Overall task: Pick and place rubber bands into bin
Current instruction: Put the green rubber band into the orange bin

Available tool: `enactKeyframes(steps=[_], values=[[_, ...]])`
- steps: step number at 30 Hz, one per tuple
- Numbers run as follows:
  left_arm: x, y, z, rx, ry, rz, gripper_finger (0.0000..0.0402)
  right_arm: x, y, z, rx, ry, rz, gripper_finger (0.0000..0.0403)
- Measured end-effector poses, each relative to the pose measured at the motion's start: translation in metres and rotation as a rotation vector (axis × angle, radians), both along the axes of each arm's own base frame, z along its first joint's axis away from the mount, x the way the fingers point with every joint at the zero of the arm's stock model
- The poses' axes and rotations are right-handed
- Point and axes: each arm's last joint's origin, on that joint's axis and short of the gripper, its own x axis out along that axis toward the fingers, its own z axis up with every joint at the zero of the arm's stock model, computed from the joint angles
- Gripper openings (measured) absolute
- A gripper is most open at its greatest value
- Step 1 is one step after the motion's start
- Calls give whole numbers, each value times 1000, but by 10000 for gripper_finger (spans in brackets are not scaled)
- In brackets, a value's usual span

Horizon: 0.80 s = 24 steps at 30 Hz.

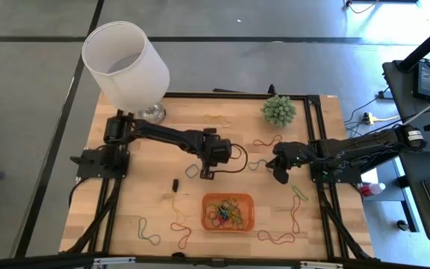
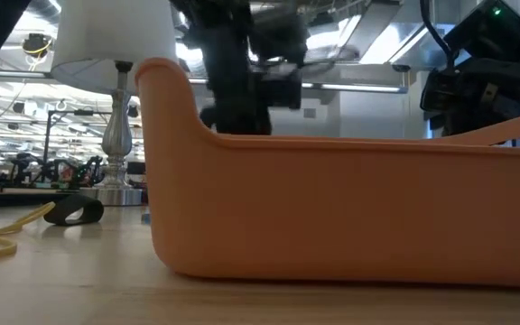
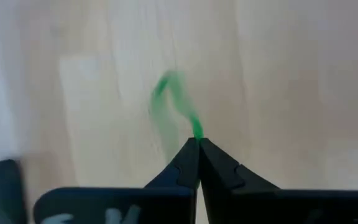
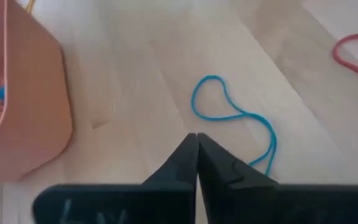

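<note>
My left gripper (image 1: 202, 172) is over the middle of the table, shut on a green rubber band (image 3: 173, 102); another band shows beside it in the high view (image 1: 191, 170). My right gripper (image 1: 281, 175) is shut and empty, its tips (image 4: 196, 138) just short of a blue rubber band (image 4: 229, 109) that lies flat on the wood. The orange bin (image 1: 246, 217) stands on the table near the front edge, between the two grippers, with several coloured bands inside. Its wall (image 2: 350, 208) fills the low view. My left gripper pinches the green band's near end (image 3: 197, 130) between the free ends of its two fingers. The rest of the loop reaches away from the tips, blurred. Whether it is clear of the table, I cannot tell.
A lamp with a white shade (image 1: 125, 56) stands at the far left and a green spiky plant (image 1: 278, 110) at the far right. A small black piece (image 1: 176, 184) lies left of the bin. Loose bands lie around: red (image 1: 267, 140), red (image 1: 275, 237), green (image 1: 149, 232), green (image 1: 301, 193).
</note>
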Motion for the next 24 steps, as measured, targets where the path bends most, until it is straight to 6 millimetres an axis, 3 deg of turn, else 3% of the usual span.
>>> enactKeyframes(steps=[4,8,15,18,24], values=[[-2,2,32,-2,-53,3,3,0,0,0,12,0,-12,12],[-7,-7,78,-1,-160,-16,2,0,0,0,72,1,-71,12],[-12,-67,128,-40,-283,-181,2,0,0,0,168,2,-165,12],[-10,-97,127,-60,-316,-258,2,0,0,0,197,3,-192,12],[-6,-139,95,-76,-220,-332,2,0,0,1,234,-3,-226,12]])
